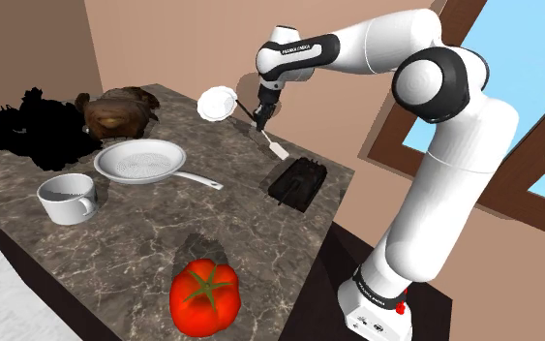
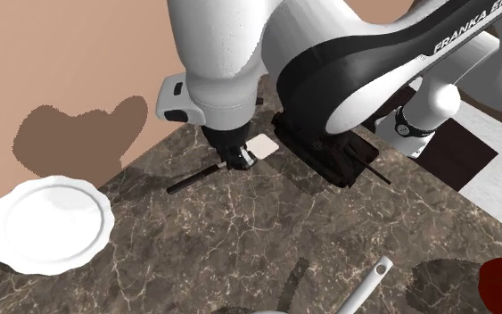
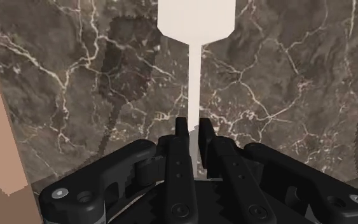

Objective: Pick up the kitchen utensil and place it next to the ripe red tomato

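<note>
The gripper [image 3: 191,124] is pinching the spatula [image 3: 194,76] by its thin pale neck, with the two black fingers [image 3: 181,130] pressing on it from either side. Just past the fingertips the neck is widening into a flat pale blade [image 3: 196,19], which is hanging over the dark marbled counter [image 3: 285,76]. I cannot tell whether the blade is touching the stone. In the second exterior view the dark handle [image 2: 195,180] is sticking out on the other side of the gripper.

The spatula is looking light and stiff. Its neck is narrow and smooth, though, so it is likely to swivel between the pads. A hold nearer the handle would probably be steadier.

Farther off, a black rack [image 1: 297,181], a pan [image 1: 144,161] and a mug [image 1: 67,201] are sitting on the counter. The red tomato [image 1: 204,297] is lying well apart from the spatula, at the counter's end toward the shoulder view's bottom.
</note>
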Robot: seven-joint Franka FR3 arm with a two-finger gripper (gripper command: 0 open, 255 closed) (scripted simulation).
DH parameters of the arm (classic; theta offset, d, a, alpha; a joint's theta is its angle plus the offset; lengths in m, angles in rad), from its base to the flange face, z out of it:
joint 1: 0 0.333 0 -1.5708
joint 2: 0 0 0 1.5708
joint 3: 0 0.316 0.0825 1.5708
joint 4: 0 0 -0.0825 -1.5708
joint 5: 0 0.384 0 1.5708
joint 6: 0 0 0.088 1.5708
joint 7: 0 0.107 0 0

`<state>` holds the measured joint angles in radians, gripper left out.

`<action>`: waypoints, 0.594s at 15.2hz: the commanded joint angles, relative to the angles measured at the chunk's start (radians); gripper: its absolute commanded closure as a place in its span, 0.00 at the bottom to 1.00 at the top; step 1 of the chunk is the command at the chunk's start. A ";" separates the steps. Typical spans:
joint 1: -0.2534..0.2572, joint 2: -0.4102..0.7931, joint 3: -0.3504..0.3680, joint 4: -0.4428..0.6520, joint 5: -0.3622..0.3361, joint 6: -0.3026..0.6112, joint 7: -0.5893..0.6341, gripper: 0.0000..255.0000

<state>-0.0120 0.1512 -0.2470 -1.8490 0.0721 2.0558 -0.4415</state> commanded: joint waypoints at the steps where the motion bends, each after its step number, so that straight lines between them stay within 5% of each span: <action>1: 0.000 -0.008 -0.001 0.019 -0.003 -0.027 0.002 1.00; 9: 0.000 -0.026 -0.002 0.104 -0.010 -0.129 0.009 1.00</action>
<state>-0.0120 0.1241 -0.2494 -1.7586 0.0618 1.9395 -0.4336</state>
